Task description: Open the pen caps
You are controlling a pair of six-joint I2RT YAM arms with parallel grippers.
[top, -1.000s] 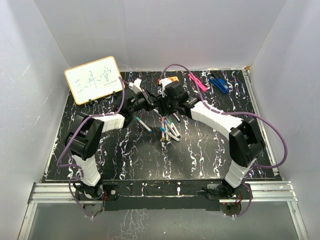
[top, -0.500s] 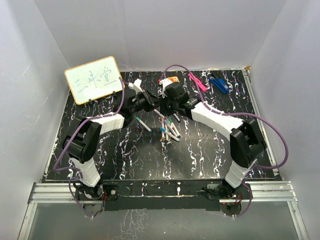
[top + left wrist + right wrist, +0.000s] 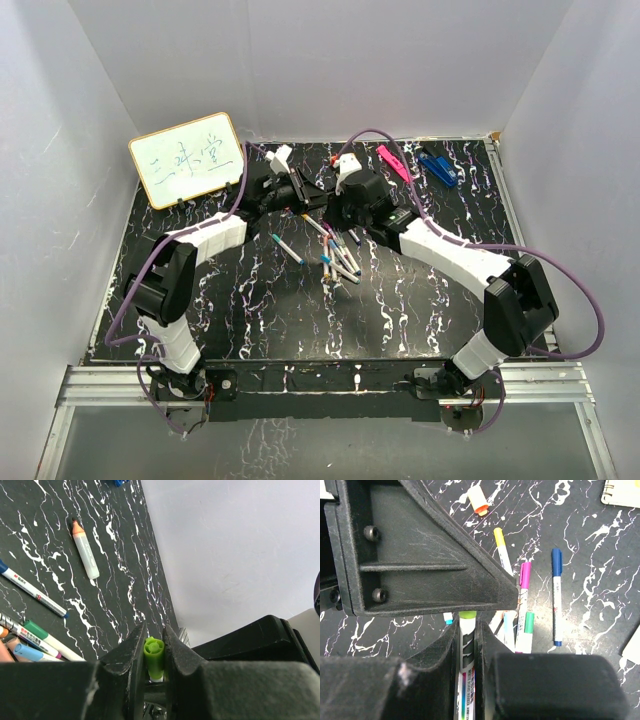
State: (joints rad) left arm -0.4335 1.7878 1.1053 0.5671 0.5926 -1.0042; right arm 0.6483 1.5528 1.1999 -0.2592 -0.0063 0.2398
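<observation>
One pen is held in the air between both grippers, above the back middle of the table. My left gripper is shut on its green cap, whose ribbed end faces the camera. My right gripper is shut on the same pen's white printed barrel, and the green cap shows just past its fingertips against the left gripper's black body. In the top view the left gripper and right gripper meet tip to tip. Several more pens lie in a loose pile below them.
A blue-ended pen lies apart to the left of the pile. A loose orange cap rests on the table. A small whiteboard stands at the back left, with a pink clip and a blue clip at the back right. White walls close three sides.
The right gripper has closed on the pen's barrel. Both grippers, with the pen between them, have risen a little, and the right arm has stretched out.
</observation>
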